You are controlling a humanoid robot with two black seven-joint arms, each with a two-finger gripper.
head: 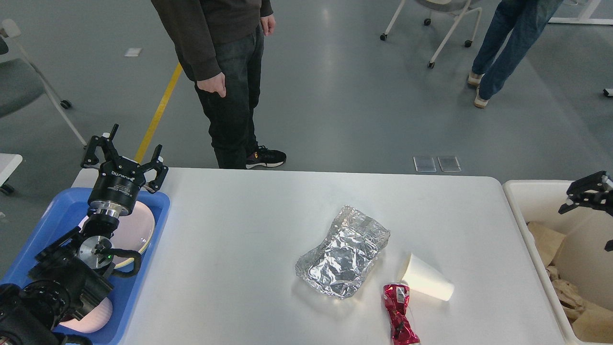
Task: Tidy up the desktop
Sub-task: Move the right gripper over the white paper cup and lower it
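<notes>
- the left gripper (125, 155) stands with its fingers spread and nothing between them, above the blue tray (158, 225) at the desktop's nine o'clock edge.
- the right gripper (586, 194) shows only partly at three o'clock over the cream bin (519, 206); its jaw state cannot be told.
- the desktop (239, 268) fills the middle.
- toward five o'clock lie crumpled foil (344, 251), a tipped paper cup (426, 283) and a crushed red can (400, 314).
- all three are probably light; the foil is soft and likely best pinched at a raised edge.
</notes>
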